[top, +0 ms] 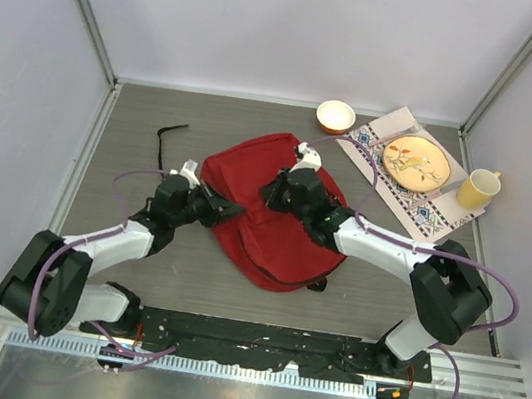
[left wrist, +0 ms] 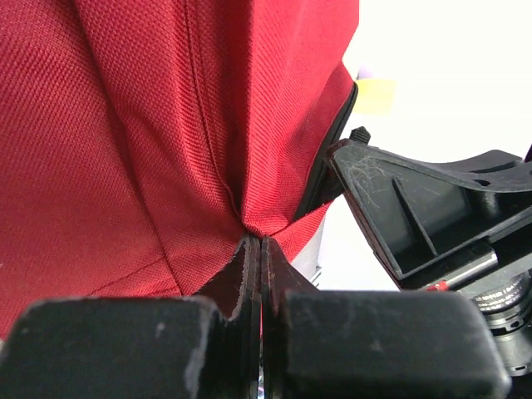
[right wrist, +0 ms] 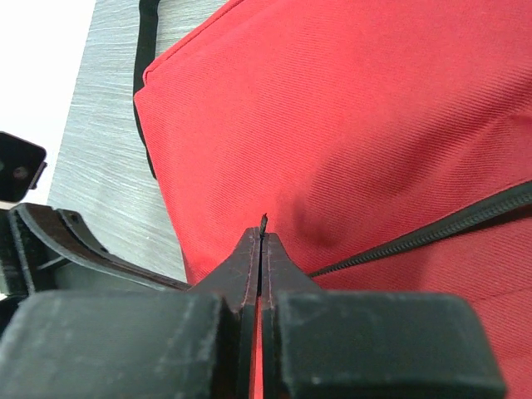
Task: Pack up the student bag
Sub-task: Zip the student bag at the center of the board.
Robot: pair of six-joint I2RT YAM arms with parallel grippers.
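Student bag (top: 273, 216) lies flat at centre of the table (top: 160, 102) in the top view, both arms reaching onto it. Left gripper (left wrist: 253, 243) comes in from the lower left to the bag's left edge, fingers shut on a puckered fold of red fabric; creases run into the tips. Right gripper (right wrist: 263, 237) sits on the bag's upper middle, fingers pressed together on a thin dark sliver at the bag's surface, right beside the zip (right wrist: 432, 229); can't tell if that sliver is the pull. The two gripper bodies are close: the right one's black housing fills the right of the left wrist view. The right wrist lies across the bag's upper right and covers part of it. Around it: a loose black strap (top: 166, 138) upper left, well apart from the bag; a small orange bowl (top: 335, 115) top centre, near the bag's top edge; a patterned placemat (top: 426, 210) upper right with a plate (top: 416, 163) on it; a yellow cup (top: 477, 188) just beside the mat's right edge.
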